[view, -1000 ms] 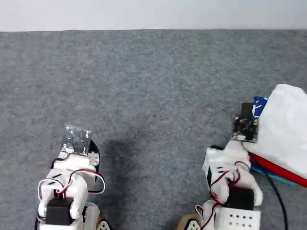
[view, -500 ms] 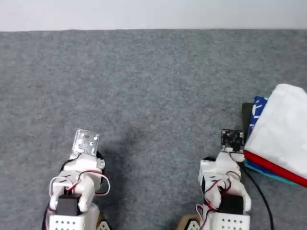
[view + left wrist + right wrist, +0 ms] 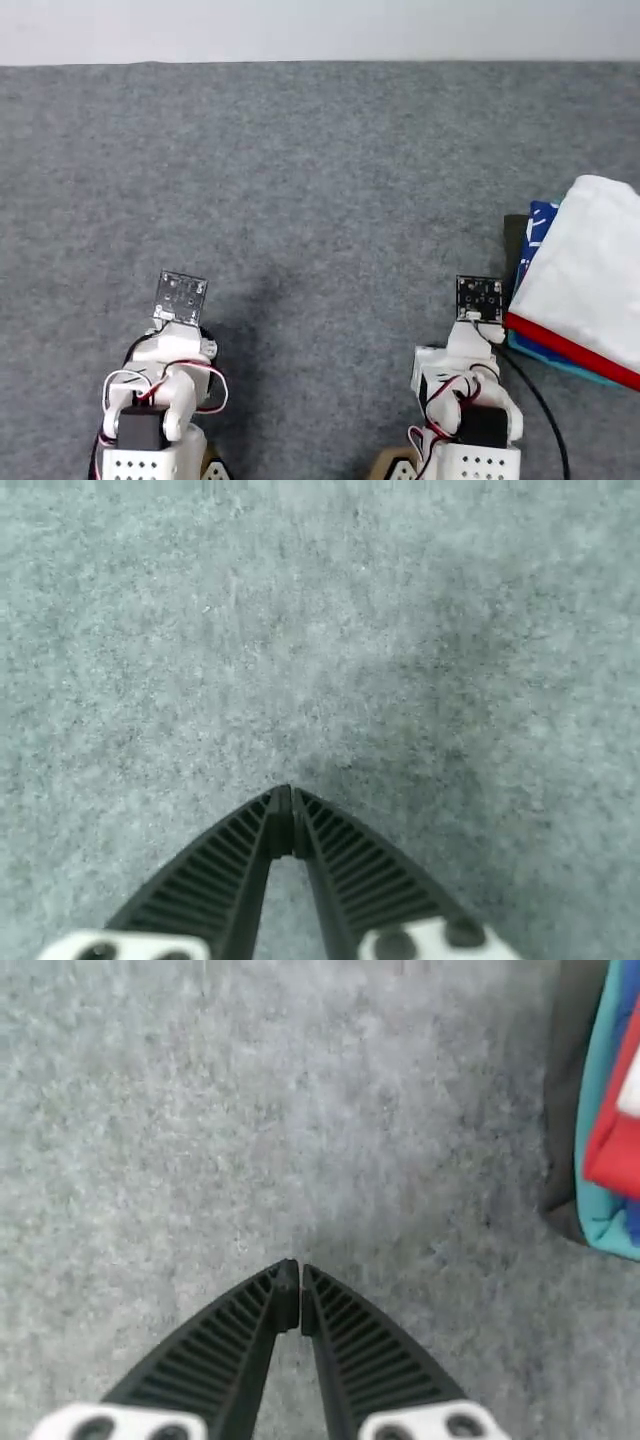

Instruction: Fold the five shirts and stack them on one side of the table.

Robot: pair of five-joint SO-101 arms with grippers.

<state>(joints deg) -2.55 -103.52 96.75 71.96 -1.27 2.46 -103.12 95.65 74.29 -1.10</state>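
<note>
Both arms sit at the near edge of the table [image 3: 320, 180], which has a grey felt-like cover. Left arm [image 3: 160, 400] is on the left side, right arm [image 3: 465, 405] right of centre, both folded back close to their bases. Left gripper [image 3: 292, 800]: fingers closed tip to tip, nothing between them, hanging over bare grey surface. Right gripper [image 3: 300, 1272]: same, tips together with at most a hairline gap, holding nothing, over bare cover just beside the shirts. The stack of shirts [image 3: 580, 290] is at the table's right edge, next to the right arm and running out of the high view. White shirt [image 3: 590, 255] is on top and covers most of the pile. Red shirt [image 3: 572, 350] shows as a strip under its near edge, with the teal shirt [image 3: 575, 370] peeking out below that. Blue shirt [image 3: 538, 228] sticks out at the far-left corner, and a dark shirt [image 3: 513, 235] edge sits lowest there. The right wrist view shows the layers edge-on: dark [image 3: 572, 1080] lowest against the cover, then teal [image 3: 608, 1100], then red [image 3: 612, 1145]. A black cable [image 3: 545, 405] runs from the right gripper's camera board back past the right arm's base.
</note>
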